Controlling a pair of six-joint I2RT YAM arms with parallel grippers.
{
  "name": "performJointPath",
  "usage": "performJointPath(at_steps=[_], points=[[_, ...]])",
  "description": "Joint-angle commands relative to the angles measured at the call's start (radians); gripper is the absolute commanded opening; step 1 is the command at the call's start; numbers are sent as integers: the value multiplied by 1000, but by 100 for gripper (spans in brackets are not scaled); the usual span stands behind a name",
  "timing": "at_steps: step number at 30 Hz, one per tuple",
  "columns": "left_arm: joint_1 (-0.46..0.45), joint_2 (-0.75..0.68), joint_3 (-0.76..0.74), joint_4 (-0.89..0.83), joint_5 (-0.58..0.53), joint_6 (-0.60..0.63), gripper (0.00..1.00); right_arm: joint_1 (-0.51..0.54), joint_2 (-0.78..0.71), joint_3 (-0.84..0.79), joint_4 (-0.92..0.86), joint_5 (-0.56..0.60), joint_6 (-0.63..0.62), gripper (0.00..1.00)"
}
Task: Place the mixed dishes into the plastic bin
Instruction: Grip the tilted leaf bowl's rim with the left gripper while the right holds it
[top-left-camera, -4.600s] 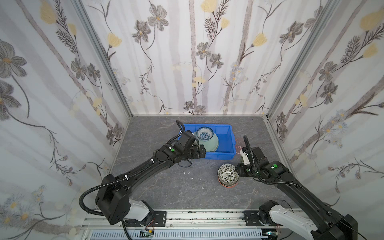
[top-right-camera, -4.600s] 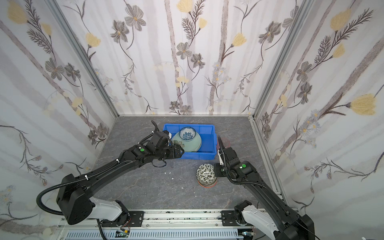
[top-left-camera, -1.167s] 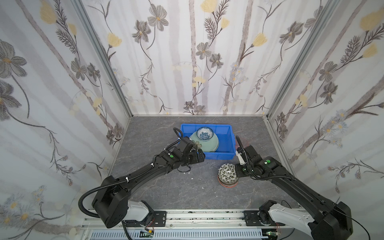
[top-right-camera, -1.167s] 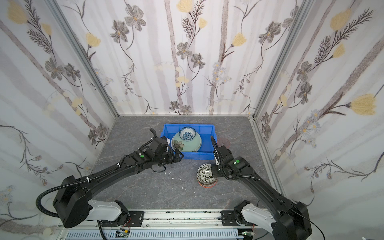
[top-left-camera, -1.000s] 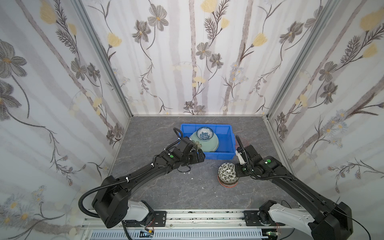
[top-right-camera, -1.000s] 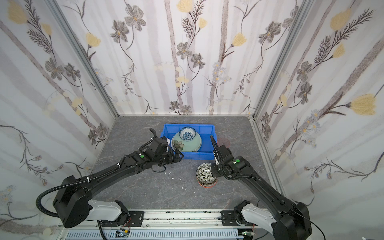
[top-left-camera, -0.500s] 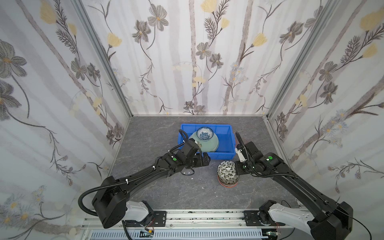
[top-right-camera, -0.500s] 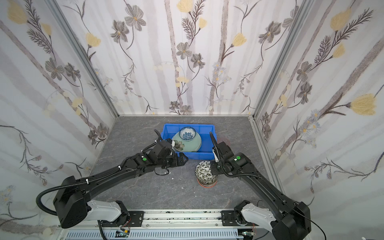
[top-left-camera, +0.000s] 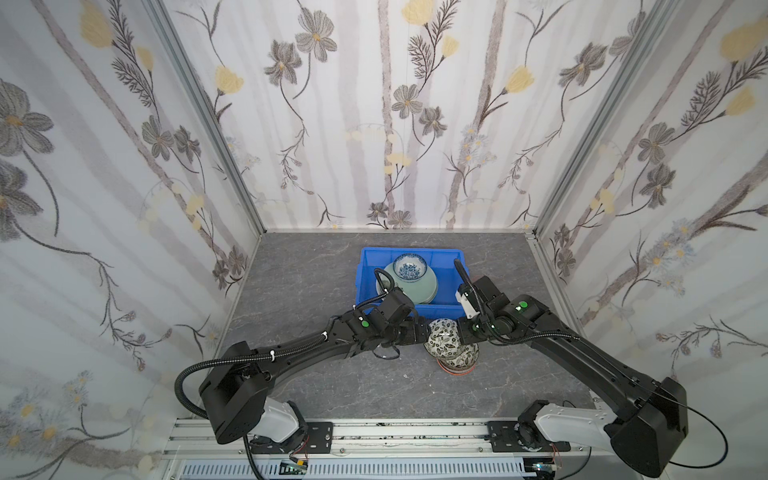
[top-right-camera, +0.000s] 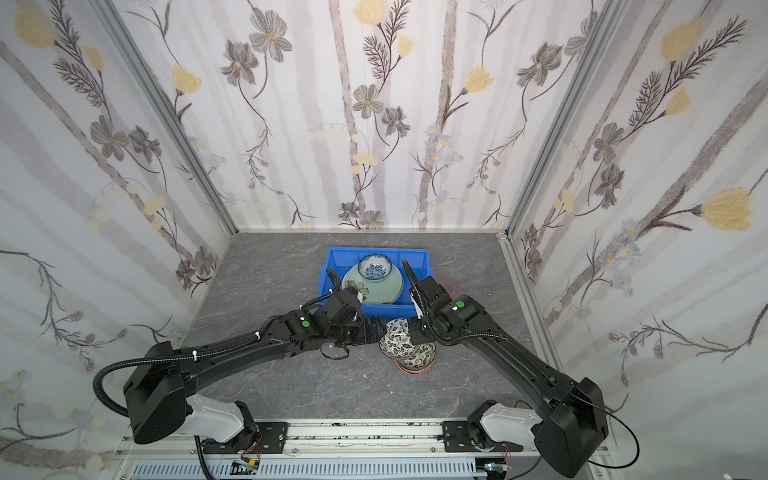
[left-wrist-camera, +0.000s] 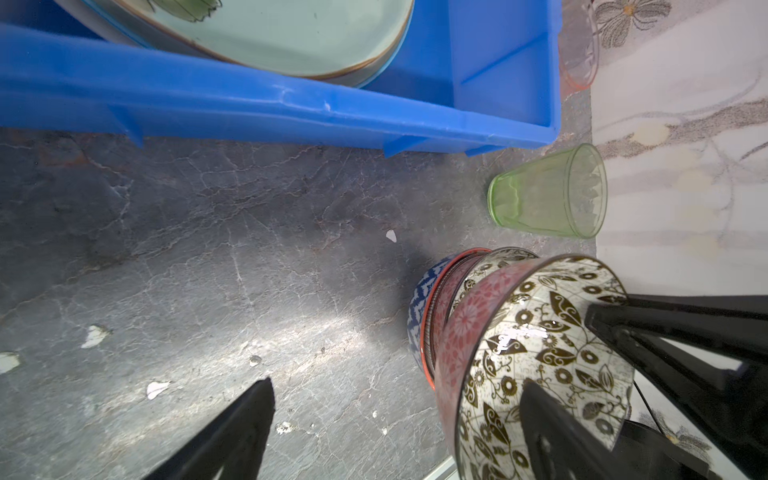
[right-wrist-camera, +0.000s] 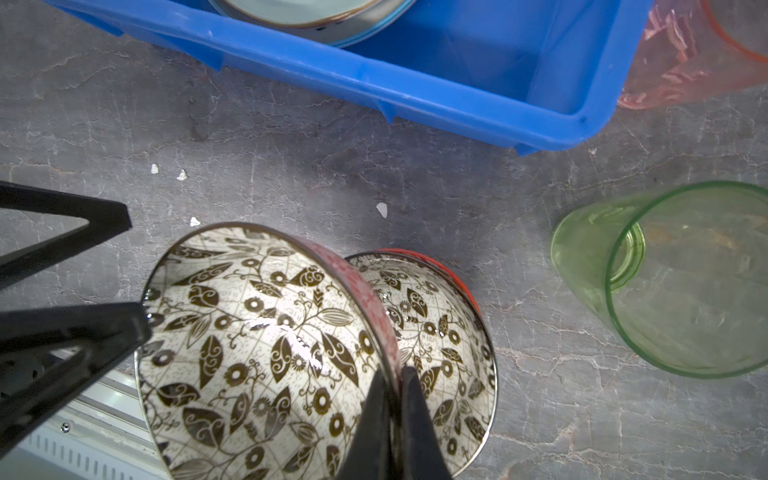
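**Leaf bowl pinched and tilted in front of the bin**

Floral wallpaper closes in three sides of my grey marbled bench. The blue plastic bin sits at the back centre. It holds a mint-green flower plate with a blue-and-white bowl on top.

Just in front of the bin stands a nest of bowls. The left wrist view shows a blue zigzag bowl at its bottom.

My right hand pinches the rim of the black-and-white leaf bowl, one finger inside and one outside. That bowl is tilted above a matching bowl in the nest.

My left hand is spread wide beside it. One finger reaches the tilted rim; I cannot tell whether it touches.

From above, the right arm hides the green tumbler, which only the wrist views show, near the bin's corner. The pink tumbler shows faintly in a top view, just beside the bin's end wall. The wrist views also pick up white flecks on the bench.
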Motion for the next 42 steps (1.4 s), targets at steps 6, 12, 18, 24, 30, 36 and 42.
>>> performJointPath(at_steps=[6, 12, 18, 24, 30, 36, 42], points=[[-4, 12, 4, 7, -20, -16, 71, 48, 67, 57, 63, 43, 32, 0], [-3, 19, -8, 6, -23, -20, 52, 78, 108, 92, 68, 46, 34, 0], [-4, 28, -4, 1, -23, -24, 34, 103, 134, 113, 68, 51, 37, 0], [-3, 35, -3, -9, -28, -29, 26, 117, 151, 129, 66, 56, 38, 0], [-2, 35, -4, -19, -36, -30, 14, 126, 164, 141, 62, 63, 37, 0], [-3, 35, 0, -28, -43, -26, 2, 132, 167, 150, 64, 57, 38, 0], [-4, 27, 7, -43, -60, -20, 0, 135, 152, 142, 94, 3, 37, 7]])
